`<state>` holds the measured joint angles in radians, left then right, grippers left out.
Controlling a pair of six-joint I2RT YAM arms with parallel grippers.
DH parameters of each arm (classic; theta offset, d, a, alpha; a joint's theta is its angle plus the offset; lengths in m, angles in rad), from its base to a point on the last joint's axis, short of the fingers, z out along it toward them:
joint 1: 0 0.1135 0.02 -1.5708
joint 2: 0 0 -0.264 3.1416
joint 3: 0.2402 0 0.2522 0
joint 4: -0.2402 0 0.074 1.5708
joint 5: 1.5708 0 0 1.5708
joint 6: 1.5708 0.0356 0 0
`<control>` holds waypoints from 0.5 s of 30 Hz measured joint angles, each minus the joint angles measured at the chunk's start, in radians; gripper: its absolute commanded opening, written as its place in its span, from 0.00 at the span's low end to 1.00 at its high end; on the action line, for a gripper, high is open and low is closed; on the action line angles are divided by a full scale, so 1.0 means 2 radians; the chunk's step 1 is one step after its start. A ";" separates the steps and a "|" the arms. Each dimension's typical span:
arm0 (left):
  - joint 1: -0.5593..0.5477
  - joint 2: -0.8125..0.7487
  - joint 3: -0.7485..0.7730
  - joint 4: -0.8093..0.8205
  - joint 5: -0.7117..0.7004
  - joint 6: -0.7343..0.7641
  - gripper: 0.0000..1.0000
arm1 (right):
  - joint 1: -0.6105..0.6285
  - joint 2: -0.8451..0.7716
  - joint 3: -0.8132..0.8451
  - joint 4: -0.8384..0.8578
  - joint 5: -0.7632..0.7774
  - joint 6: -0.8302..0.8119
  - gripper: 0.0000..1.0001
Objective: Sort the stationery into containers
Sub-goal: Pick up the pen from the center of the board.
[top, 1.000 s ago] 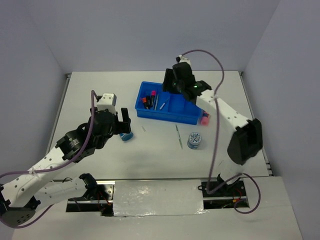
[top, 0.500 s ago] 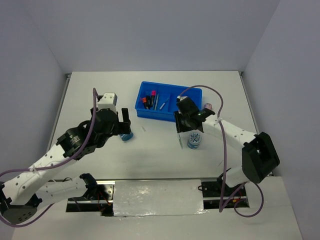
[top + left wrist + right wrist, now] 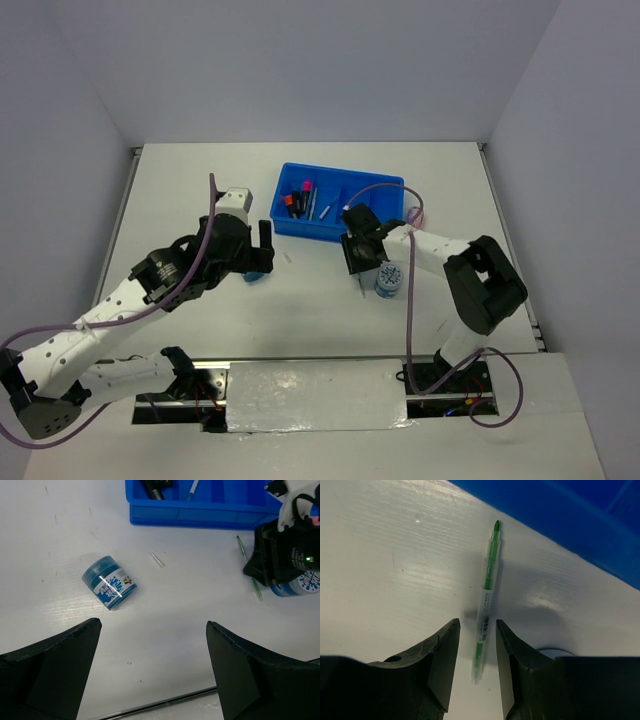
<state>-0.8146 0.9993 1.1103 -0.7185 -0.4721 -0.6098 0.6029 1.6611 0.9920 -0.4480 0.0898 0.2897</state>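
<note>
Well: white table; blue tray far middle, highlighters in its left end. Left gripper spread wide, holding nothing, near jar lying on side. Right gripper low, fingers apart either side of green pen on table, not clamped; second jar just beside

Open table on the pen's left; jar close on its right, tray wall just beyond its tip.
</note>
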 measured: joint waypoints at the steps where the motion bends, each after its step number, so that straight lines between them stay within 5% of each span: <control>1: 0.000 0.000 0.000 0.002 0.002 0.000 0.99 | 0.000 0.006 0.000 0.002 0.000 0.000 0.42; 10: 0.000 0.004 0.000 0.016 0.007 0.000 0.99 | 0.000 0.030 0.001 0.027 -0.003 0.000 0.21; 12: 0.000 0.009 0.000 0.017 0.007 0.000 0.99 | 0.000 0.030 0.000 0.033 -0.007 0.002 0.00; 15: 0.000 0.019 0.000 0.022 0.006 -0.012 0.99 | 0.003 0.027 -0.006 0.048 -0.015 0.006 0.00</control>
<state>-0.8146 1.0382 1.1103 -0.6743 -0.4595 -0.6338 0.6086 1.7157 0.9794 -0.3515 0.0593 0.3023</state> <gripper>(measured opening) 0.993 0.025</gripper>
